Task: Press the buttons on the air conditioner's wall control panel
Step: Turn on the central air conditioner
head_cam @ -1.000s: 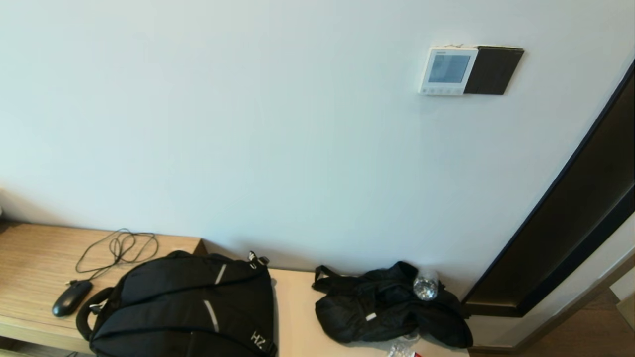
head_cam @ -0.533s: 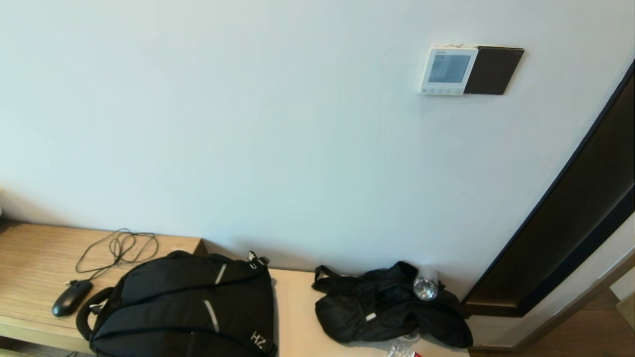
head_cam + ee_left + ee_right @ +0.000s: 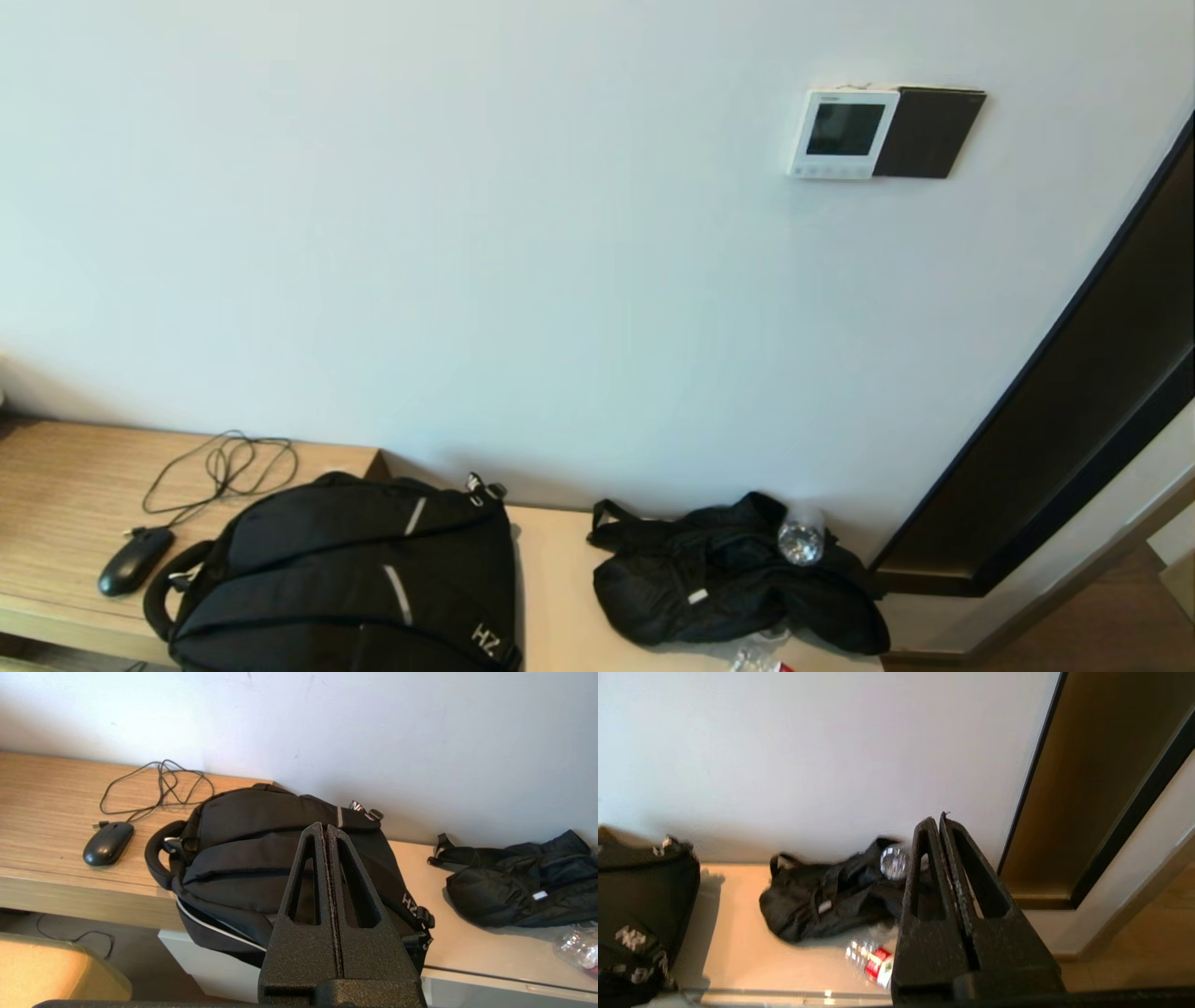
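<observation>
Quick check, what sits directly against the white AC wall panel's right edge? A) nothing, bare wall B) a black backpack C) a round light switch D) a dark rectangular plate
D: in the head view the white air conditioner control panel has a dark rectangular plate mounted flush against its right edge.

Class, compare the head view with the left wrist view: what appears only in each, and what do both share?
Only the head view shows the wall control panel, the dark plate beside it and the dark door frame. Only the left wrist view shows the left gripper, shut, above the backpack. Both show the backpack, the mouse with its cable, and the small black bag.
</observation>
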